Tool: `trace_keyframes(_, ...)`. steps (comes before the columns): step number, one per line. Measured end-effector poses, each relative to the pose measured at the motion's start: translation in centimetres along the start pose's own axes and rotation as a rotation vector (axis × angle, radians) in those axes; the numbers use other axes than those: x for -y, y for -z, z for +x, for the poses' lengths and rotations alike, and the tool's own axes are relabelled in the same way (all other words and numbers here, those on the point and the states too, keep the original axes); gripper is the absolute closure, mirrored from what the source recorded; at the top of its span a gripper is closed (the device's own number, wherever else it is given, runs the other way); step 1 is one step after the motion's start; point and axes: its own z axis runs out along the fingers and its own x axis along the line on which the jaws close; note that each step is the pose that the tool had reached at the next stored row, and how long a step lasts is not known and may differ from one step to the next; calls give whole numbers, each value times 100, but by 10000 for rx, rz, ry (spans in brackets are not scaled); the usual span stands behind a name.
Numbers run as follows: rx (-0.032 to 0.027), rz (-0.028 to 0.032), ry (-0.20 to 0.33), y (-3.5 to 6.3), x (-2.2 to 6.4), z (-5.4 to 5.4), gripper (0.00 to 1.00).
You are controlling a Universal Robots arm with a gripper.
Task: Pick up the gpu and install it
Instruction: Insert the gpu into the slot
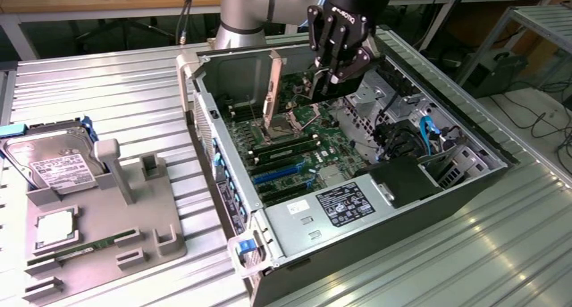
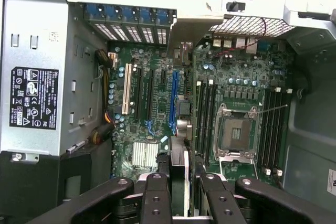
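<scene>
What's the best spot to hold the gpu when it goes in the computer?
Its upper edge, coming from above. The gpu is a thin flat card hanging upright, so the pincer squeezes its two flat faces, leaving the lower edge free.

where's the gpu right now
The gpu is held edge-on between the jaws of the gripper, above the motherboard inside the open computer case, towards the case's far end in the exterior view.

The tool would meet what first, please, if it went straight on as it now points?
Probably the main board in the computer case, near its long slots; the graphics card in the tool would touch first. Depth is unclear.
</scene>
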Motion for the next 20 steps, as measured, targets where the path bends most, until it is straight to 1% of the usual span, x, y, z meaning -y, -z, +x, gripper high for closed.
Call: trace_keyframes(20,-3,0,55,-95,4,-1,73)
